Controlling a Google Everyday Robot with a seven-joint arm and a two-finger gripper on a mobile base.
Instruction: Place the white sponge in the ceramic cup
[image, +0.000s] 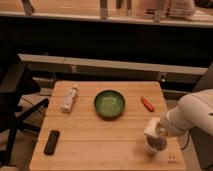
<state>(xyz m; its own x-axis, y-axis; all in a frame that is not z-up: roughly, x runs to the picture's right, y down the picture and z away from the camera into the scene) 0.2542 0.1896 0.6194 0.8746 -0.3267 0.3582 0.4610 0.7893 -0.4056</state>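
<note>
At the front-right corner of the wooden table, the gripper is positioned at the end of the white arm, jaws opening to release the white sponge. Sponge is being released directly over the ceramic cup; contact with the rim cannot be told. Green bowl is set mid-table, orange-red item just beside it on the arm's side, whitish bottle on the opposite side, black remote near the front-left edge

The gripper is releasing the white sponge above the ceramic cup.
</note>
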